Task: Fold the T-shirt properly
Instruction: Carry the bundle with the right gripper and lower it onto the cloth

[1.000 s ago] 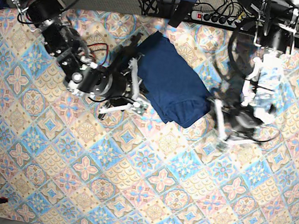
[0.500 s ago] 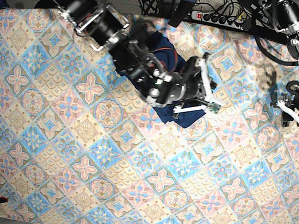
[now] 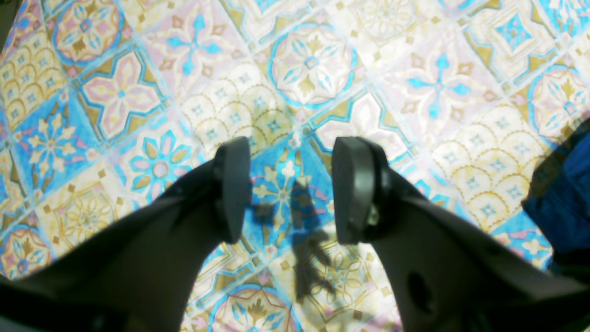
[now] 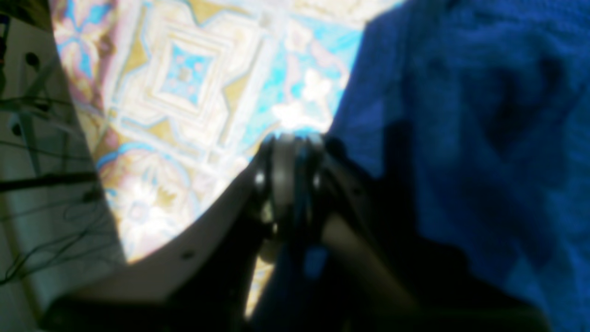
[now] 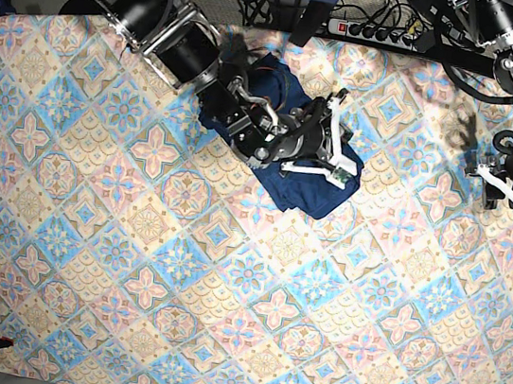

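Right now I am moving my empty right gripper above the T-shirt (image 5: 290, 173) — its jaws are nearly pressed together, with a sliver of blue between them in the blurred right wrist view. The worry is that so slight a bite could be slipping free, or catching only the top layer and dragging the folded bundle askew across the tablecloth (image 5: 219, 321). The shirt is lying bunched near the cloth's far edge, directly under my right arm. My left gripper (image 3: 288, 189) is hovering spread and empty over bare tablecloth, well apart from the shirt, whose navy edge is just showing at the side of the left wrist view.
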Controlling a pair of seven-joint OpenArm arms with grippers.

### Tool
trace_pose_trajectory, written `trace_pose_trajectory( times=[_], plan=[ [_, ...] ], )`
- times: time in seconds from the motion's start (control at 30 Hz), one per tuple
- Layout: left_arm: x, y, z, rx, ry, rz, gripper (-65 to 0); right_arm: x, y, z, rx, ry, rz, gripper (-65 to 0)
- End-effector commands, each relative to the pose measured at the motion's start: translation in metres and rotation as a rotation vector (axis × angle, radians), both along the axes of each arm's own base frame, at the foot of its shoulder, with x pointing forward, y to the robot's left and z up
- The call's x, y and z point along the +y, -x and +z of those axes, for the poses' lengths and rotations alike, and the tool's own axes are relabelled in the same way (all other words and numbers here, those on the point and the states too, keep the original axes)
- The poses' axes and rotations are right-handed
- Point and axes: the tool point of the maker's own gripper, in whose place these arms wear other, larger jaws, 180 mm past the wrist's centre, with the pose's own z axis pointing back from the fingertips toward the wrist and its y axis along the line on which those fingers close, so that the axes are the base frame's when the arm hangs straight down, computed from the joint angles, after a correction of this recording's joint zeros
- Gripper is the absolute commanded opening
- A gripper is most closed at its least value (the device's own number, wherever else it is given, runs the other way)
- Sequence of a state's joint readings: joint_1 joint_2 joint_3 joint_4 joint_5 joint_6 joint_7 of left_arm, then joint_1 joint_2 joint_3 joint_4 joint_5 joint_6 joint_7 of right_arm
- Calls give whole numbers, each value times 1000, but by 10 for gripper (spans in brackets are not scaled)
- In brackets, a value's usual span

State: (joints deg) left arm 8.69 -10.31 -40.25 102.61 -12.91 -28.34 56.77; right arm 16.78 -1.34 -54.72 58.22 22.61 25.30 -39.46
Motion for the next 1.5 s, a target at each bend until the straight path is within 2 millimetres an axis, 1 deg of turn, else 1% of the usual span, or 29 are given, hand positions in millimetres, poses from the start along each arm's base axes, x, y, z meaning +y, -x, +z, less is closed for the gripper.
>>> trace_pose_trajectory(
  times=[0.0, 0.07, 0.2, 0.27, 0.37, 0.53, 0.6, 0.67, 0.73, 0.8, 0.87, 1.07, 1.13, 1.2, 1.27, 1.33, 1.4, 1.47],
  plan=[
    [5, -9, 16, -51, -25, -7, -379, -7, -22, 10, -36, -19, -31, -612],
    [5, -9, 16, -53, -25, -7, -379, -24, -35, 8, -44, -6, -74, -612],
    [4, -9, 16, -52, -25, -8, -379, -64, -63, 5, -51, 14, -189, -612],
    [4, -9, 16, -52, -25, -8, -379, -89, -79, 4, -67, 38, -246, -611],
    [4, -10, 17, -54, -25, -8, -379, -117, -94, 1, -126, 115, -270, -609],
    [4, -10, 16, -54, -25, -9, -379, -165, -113, -7, -237, 273, -266, -609],
    [4, -10, 16, -54, -25, -9, -379, -176, -125, -1, -292, 288, -274, -609],
    [3, -10, 16, -54, -23, -9, -379, -193, -135, -1, -315, 304, -293, -609],
    [3, -10, 16, -54, -22, -9, -379, -202, -143, -2, -316, 309, -308, -609],
    [3, -10, 16, -54, -22, -10, -379, -218, -150, -6, -312, 327, -327, -609],
    [3, -10, 16, -53, -22, -12, -379, -228, -155, -9, -311, 327, -345, -609],
    [3, -10, 16, -53, -25, -12, -379, -240, -159, -13, -312, 317, -369, -609],
    [3, -10, 16, -53, -25, -14, -379, -240, -161, -11, -319, 314, -368, -609],
    [2, -11, 16, -53, -24, -17, -379, -230, -168, 3, -357, 295, -356, -609],
    [2, -11, 16, -52, -24, -18, -379, -215, -180, 29, -428, 260, -336, -609],
    [2, -11, 16, -52, -24, -18, -379, -207, -168, 40, -462, 251, -304, -609],
    [1, -12, 16, -55, -21, -18, -379, -190, -160, 60, -511, 214, -280, -609],
    [0, -12, 15, -55, -18, -18, -379, -183, -148, 73, -530, 195, -281, -609]
  ],
)
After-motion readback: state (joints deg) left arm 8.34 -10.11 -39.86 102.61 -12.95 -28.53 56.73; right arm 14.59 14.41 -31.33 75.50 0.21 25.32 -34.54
